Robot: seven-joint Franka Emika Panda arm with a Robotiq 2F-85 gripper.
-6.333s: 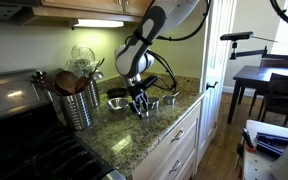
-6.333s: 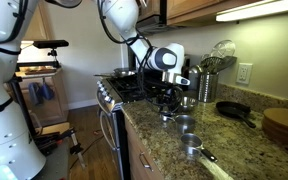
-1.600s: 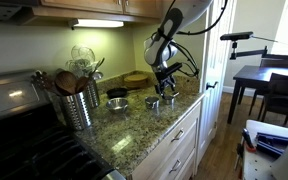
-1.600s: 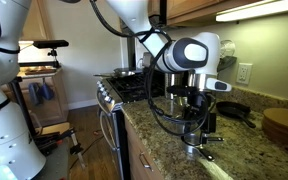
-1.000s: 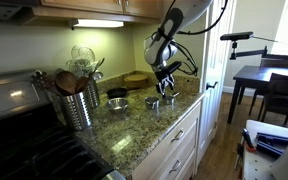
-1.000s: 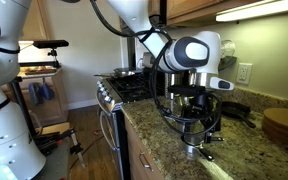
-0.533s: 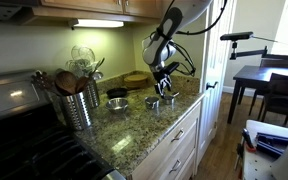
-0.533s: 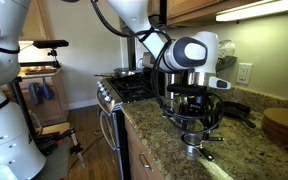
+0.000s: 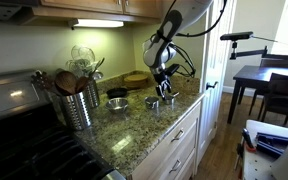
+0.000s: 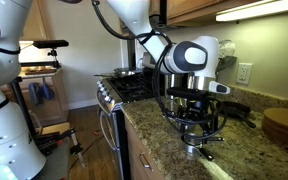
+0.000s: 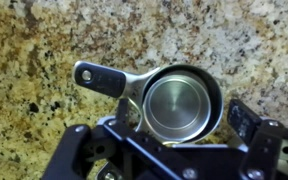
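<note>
Measuring cup (image 11: 179,100) sits free on the granite table (image 11: 44,60), well along from the utensil holder (image 9: 79,100), out toward the table's open end. And the gripper (image 10: 196,122) has come up off it! A second and a half back it was right down over the cup. Now it hangs just above, jaws spread wide and pinching nothing. My read: the cup has been let go and stands where it was set, so this placing looks done.

The wrist view gives what the others can't. The steel cup is upright with a smaller cup nested in it, its black handle points away to the upper left, and a jaw stands off each side of the cup. In an exterior view you get the air between gripper and cup instead, and another steel cup (image 9: 151,101) standing between it and the utensil holder.
</note>
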